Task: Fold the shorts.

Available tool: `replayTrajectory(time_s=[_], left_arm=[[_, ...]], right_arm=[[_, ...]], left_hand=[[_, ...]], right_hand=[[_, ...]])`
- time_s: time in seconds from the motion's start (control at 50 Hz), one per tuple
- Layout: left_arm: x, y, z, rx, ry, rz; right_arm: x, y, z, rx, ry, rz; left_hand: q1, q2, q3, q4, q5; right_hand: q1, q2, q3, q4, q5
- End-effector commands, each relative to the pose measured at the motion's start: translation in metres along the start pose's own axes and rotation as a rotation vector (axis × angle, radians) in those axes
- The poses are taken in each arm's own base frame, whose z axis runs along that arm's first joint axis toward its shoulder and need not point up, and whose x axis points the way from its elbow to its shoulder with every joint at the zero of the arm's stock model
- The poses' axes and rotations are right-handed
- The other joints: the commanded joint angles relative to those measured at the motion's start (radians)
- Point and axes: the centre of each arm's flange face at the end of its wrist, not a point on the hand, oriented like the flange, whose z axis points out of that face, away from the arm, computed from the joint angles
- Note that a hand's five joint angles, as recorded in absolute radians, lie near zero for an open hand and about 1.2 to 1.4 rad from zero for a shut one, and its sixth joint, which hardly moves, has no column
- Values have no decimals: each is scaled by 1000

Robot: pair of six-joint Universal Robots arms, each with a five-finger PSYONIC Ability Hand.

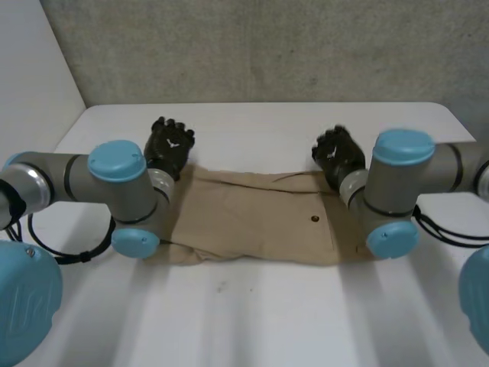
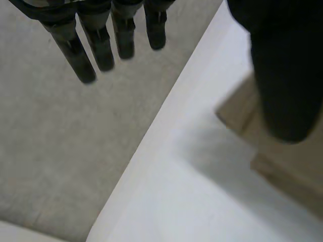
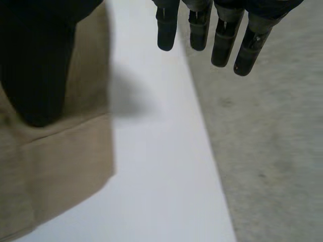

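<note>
Tan shorts (image 1: pixel 252 218) lie flat across the middle of the white table (image 1: pixel 267 122), with a small dark button (image 1: pixel 315 219) right of their middle. My left hand (image 1: pixel 170 145) hovers just beyond the cloth's far left corner. In the left wrist view its fingers (image 2: pixel 101 45) are straight, the thumb (image 2: pixel 287 75) stands apart above the shorts' corner (image 2: pixel 298 156), and nothing is held. My right hand (image 1: pixel 336 155) is over the far right corner. Its fingers (image 3: pixel 217 30) are straight too, and its thumb (image 3: pixel 35 65) is above the cloth (image 3: pixel 55 166).
The table's far edge runs close beyond both hands, with grey wall (image 2: pixel 60 151) past it, also grey wall (image 3: pixel 272 151) beside the right hand's fingers. Both arms' wrists (image 1: pixel 122 183) rest low over the shorts' ends. White tabletop lies bare in front of the shorts.
</note>
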Motion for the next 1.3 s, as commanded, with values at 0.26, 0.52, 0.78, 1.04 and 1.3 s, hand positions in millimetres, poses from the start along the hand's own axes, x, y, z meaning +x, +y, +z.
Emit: replayTrajectory(time_s=[0.26, 0.52, 0.78, 1.04, 1.3], left_arm=[[-72, -76, -86, 46, 4, -295], [-60, -54, -174, -175, 167, -599], [-48, -37, -189, -224, 184, -602], [-47, -35, -188, -218, 179, -605], [-46, -34, -190, -218, 175, -607]], right_arm=[[103, -63, -101, 85, 64, 497], [46, -1, -149, -246, -223, 726], [13, 48, -128, -229, -198, 736], [7, 61, -117, -225, -189, 672], [51, 82, -109, -226, -41, 667]], left_hand=[[-37, -89, -101, -89, -101], [-34, -86, -98, -86, -98], [-37, -89, -101, -89, -101], [-37, -90, -102, -90, -102], [-37, -90, -102, -90, -102]], right_hand=[[-25, -50, -42, -57, -92], [499, 473, 482, 467, 431], [538, 512, 521, 505, 470], [476, 450, 459, 443, 408], [1197, 1171, 1180, 1165, 1130]])
